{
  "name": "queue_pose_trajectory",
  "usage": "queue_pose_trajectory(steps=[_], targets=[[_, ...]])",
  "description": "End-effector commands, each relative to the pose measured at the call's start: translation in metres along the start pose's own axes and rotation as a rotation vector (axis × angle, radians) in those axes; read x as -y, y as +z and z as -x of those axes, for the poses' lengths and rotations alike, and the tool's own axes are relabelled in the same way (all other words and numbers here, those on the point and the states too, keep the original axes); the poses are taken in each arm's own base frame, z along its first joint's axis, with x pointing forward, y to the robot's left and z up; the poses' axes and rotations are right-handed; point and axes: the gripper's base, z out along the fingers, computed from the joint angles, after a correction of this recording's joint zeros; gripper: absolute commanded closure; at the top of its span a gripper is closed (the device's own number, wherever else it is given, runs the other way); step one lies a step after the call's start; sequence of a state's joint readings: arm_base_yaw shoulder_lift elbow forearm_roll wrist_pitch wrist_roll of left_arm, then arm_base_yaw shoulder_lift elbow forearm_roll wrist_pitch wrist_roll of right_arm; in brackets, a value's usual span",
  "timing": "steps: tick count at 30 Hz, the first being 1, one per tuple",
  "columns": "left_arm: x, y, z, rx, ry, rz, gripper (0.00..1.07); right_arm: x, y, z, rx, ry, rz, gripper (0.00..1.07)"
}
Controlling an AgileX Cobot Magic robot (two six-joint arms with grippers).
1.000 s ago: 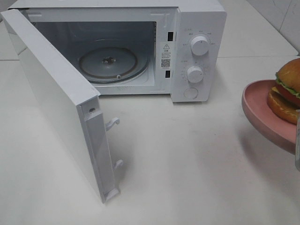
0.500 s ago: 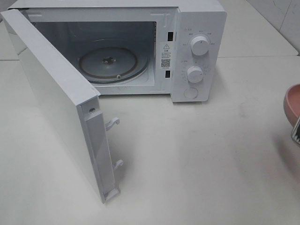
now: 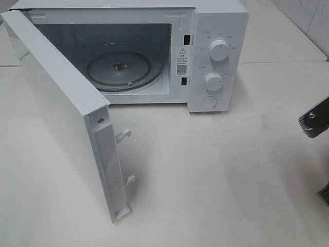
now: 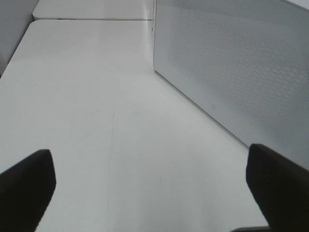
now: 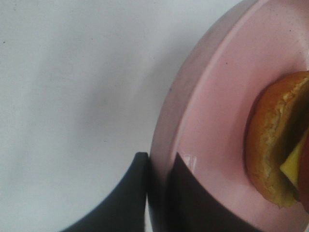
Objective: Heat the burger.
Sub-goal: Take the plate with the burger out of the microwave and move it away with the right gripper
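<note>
The burger [image 5: 273, 150], with its golden-brown bun and a yellow layer, lies on a pink plate [image 5: 212, 111] in the right wrist view only. My right gripper [image 5: 159, 164] is shut on the plate's rim, with one dark finger under the rim and one on top. In the exterior high view the burger and plate are out of view, and only a grey part of the right arm [image 3: 314, 121] shows at the right edge. My left gripper [image 4: 149, 188] is open and empty above the table, beside the microwave door [image 4: 231, 72].
The white microwave [image 3: 218, 56] stands at the back with its door [image 3: 61, 113] swung wide open toward the front left. Its glass turntable [image 3: 122, 69] lies bare inside. A white table [image 3: 216, 175] spreads in front.
The pink plate with the burger has moved right, out of the exterior high view. A grey part of the right arm now shows at that edge. The microwave has not moved.
</note>
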State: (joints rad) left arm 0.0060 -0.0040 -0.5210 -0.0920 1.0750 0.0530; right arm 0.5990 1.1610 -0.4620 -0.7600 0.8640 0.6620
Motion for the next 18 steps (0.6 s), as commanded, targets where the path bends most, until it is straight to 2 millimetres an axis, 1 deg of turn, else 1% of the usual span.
queue_pose_trajectory(steps=[1, 2, 5, 7, 8, 10, 12, 13, 14, 16, 18], targets=[[0.000, -0.001, 0.001, 0.016, -0.005, 0.006, 0.07, -0.002, 0.009, 0.007, -0.015, 0.104, -0.065, 1.02], [0.000, -0.001, 0.001, 0.016, -0.005, 0.006, 0.07, -0.006, 0.014, 0.009, -0.035, 0.153, -0.081, 1.02], [0.000, -0.001, 0.001, 0.016, -0.005, 0.006, 0.07, -0.007, 0.017, 0.010, -0.041, 0.181, -0.091, 1.02], [0.000, -0.001, 0.001, 0.016, -0.005, 0.006, 0.07, -0.012, 0.025, 0.012, -0.061, 0.226, -0.115, 1.02], [0.000, -0.001, 0.001, 0.016, -0.005, 0.006, 0.07, -0.012, 0.025, 0.012, -0.061, 0.226, -0.115, 1.02], [0.000, -0.001, 0.001, 0.016, -0.005, 0.006, 0.07, -0.022, 0.038, 0.017, -0.076, 0.203, -0.119, 1.01], [0.000, -0.001, 0.001, 0.016, -0.005, 0.006, 0.07, -0.025, 0.041, 0.017, -0.087, 0.193, -0.117, 1.01], [0.000, -0.001, 0.001, 0.016, -0.005, 0.006, 0.07, -0.030, 0.048, 0.018, -0.105, 0.179, -0.113, 1.01], [0.000, -0.001, 0.001, 0.016, -0.005, 0.006, 0.07, -0.030, 0.048, 0.018, -0.105, 0.179, -0.113, 1.01], [0.000, -0.001, 0.001, 0.016, -0.005, 0.006, 0.07, -0.037, 0.058, 0.019, -0.120, 0.159, -0.109, 1.01], [0.000, -0.001, 0.001, 0.016, -0.005, 0.006, 0.07, -0.040, 0.061, 0.019, -0.123, 0.151, -0.105, 1.01]])
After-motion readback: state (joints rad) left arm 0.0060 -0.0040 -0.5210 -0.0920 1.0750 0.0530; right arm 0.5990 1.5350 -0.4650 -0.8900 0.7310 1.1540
